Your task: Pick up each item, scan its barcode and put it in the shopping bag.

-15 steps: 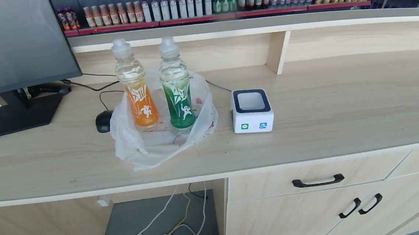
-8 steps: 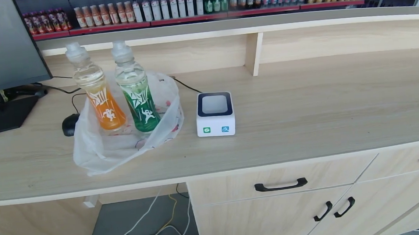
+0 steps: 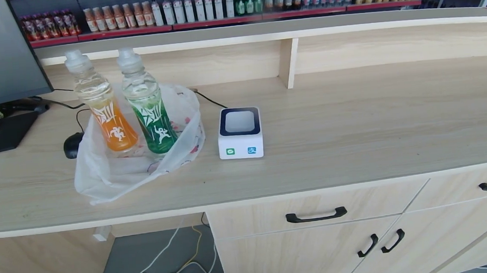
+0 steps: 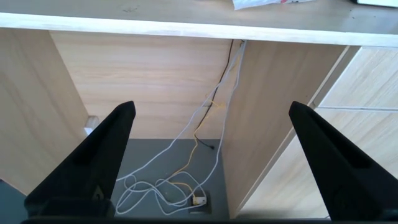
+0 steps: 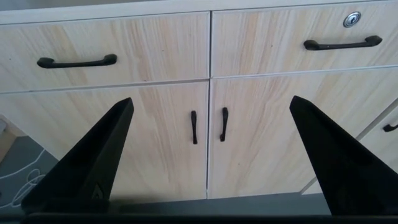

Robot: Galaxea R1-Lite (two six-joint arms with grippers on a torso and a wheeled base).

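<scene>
A shop checkout: a long pale wood-grain worktop (image 3: 354, 124) runs across the frame, with a red shelf of drink bottles (image 3: 225, 5) along the top edge. At left of centre a thin white plastic shopping bag (image 3: 101, 180) lies slumped open on the worktop, and two items stand upright inside it, close together: a clear bottle with an orange label (image 3: 104, 107) and, to its right, a clear bottle with a green label (image 3: 149, 109). Just right of the bag sits the small white box scanner with a dark-framed window (image 3: 240, 132).

The left gripper (image 4: 210, 107) hangs above worktop height in front of the counter, facing the cable-strewn kneehole, jaws spread wide and holding nothing. The right gripper (image 5: 210, 102) faces the drawer fronts – likewise wide open and unloaded.

With both bottles bagged, the task looks essentially complete. The bag is limp and gives the tall bottles little support, so any arm movement should stay well away from it and from the scanner's cable – a light knock could topple them.
</scene>
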